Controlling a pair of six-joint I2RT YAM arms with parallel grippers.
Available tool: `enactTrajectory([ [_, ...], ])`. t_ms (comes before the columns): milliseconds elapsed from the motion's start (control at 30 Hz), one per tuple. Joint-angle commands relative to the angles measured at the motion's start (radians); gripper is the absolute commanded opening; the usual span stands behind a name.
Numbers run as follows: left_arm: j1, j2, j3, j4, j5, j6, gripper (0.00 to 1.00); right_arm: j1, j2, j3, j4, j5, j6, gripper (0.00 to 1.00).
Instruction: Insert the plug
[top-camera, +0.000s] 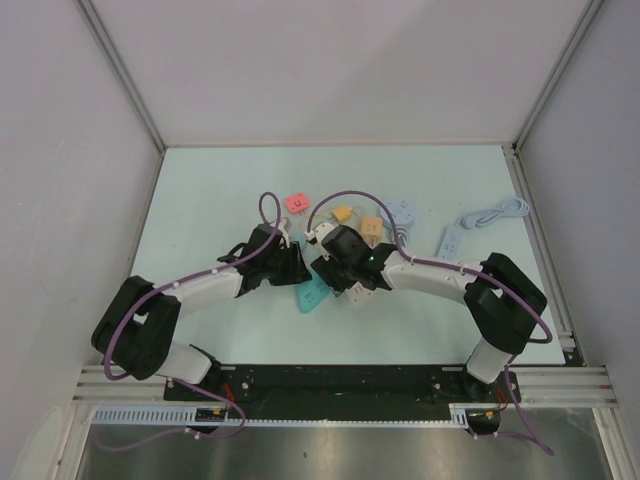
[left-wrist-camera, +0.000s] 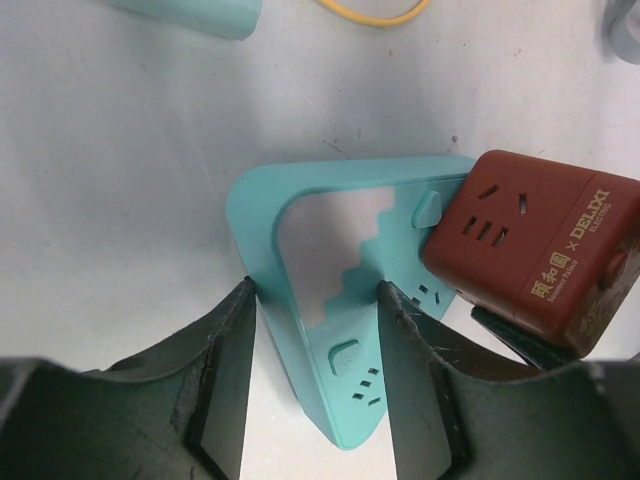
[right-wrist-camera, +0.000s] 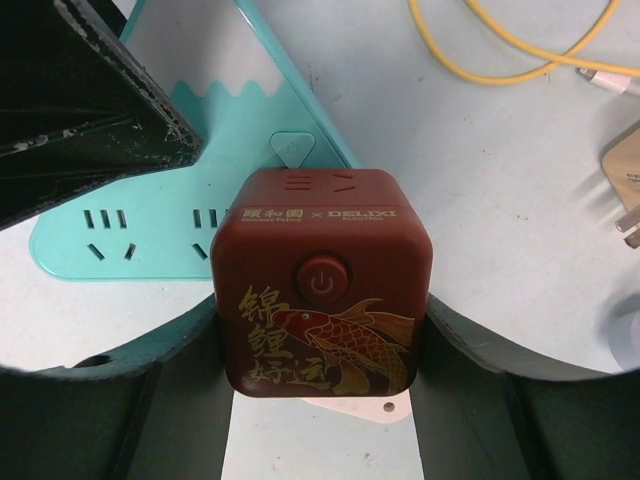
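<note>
A dark red cube socket with a gold fish print (right-wrist-camera: 320, 290) is held between my right gripper's (right-wrist-camera: 322, 300) fingers. Its far face rests against a teal triangular power strip (right-wrist-camera: 150, 220) lying on the table. In the left wrist view the red cube (left-wrist-camera: 530, 240) sits tilted over the strip's right arm. My left gripper (left-wrist-camera: 317, 290) has its fingers on either side of the teal strip's (left-wrist-camera: 330, 250) left arm and touches it at the tips. From above, the left gripper (top-camera: 296, 266) and right gripper (top-camera: 340, 272) meet over the strip (top-camera: 310, 296).
A yellow cable (right-wrist-camera: 520, 60) and a beige plug (right-wrist-camera: 625, 190) lie right of the cube. A pink cube (top-camera: 297, 202), orange cubes (top-camera: 371, 226), pale blue strips (top-camera: 452, 240) and a coiled cable (top-camera: 495, 213) lie behind. Walls enclose the table.
</note>
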Motion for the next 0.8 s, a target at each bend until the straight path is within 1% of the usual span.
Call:
enactTrajectory([
  [0, -0.068, 0.004, -0.027, 0.024, 0.051, -0.019, 0.51, 0.031, 0.105, 0.029, -0.023, 0.026, -0.021, 0.0],
  [167, -0.088, -0.004, -0.024, 0.026, 0.048, -0.026, 0.52, 0.04, 0.078, 0.045, -0.037, 0.033, -0.033, 0.0],
  [200, -0.091, -0.005, -0.024, 0.029, 0.049, -0.031, 0.53, 0.04, 0.07, 0.046, -0.037, 0.031, -0.03, 0.05],
  [267, -0.092, -0.01, -0.029, 0.043, 0.049, -0.045, 0.53, 0.038, 0.049, 0.051, -0.043, 0.031, -0.028, 0.22],
  [300, -0.092, -0.011, -0.032, 0.046, 0.043, -0.049, 0.53, 0.037, 0.02, 0.052, -0.046, 0.03, -0.027, 0.4],
  [333, -0.092, -0.014, -0.032, 0.047, 0.04, -0.052, 0.53, 0.035, 0.004, 0.055, -0.047, 0.028, -0.027, 0.5],
  [367, -0.092, -0.016, -0.031, 0.046, 0.037, -0.059, 0.54, 0.031, -0.01, 0.063, -0.053, 0.025, -0.027, 0.57],
  [400, -0.092, -0.019, -0.032, 0.046, 0.034, -0.06, 0.54, 0.029, -0.048, 0.068, -0.056, 0.023, -0.006, 0.68],
  [467, -0.092, -0.024, -0.031, 0.047, 0.022, -0.065, 0.55, 0.029, -0.085, 0.078, -0.072, 0.026, 0.01, 0.77],
  [500, -0.092, -0.025, -0.032, 0.047, 0.017, -0.065, 0.55, 0.029, -0.105, 0.08, -0.076, 0.028, 0.017, 0.84],
  [567, -0.092, -0.025, -0.026, 0.047, 0.014, -0.068, 0.56, 0.023, -0.16, 0.078, -0.098, 0.026, 0.043, 0.87],
  [700, -0.092, -0.024, -0.017, 0.043, 0.003, -0.072, 0.57, 0.011, -0.247, 0.034, -0.095, 0.017, 0.071, 0.99],
  [767, -0.094, -0.033, -0.015, 0.043, -0.006, -0.077, 0.57, 0.005, -0.29, -0.014, -0.081, 0.025, 0.09, 1.0],
])
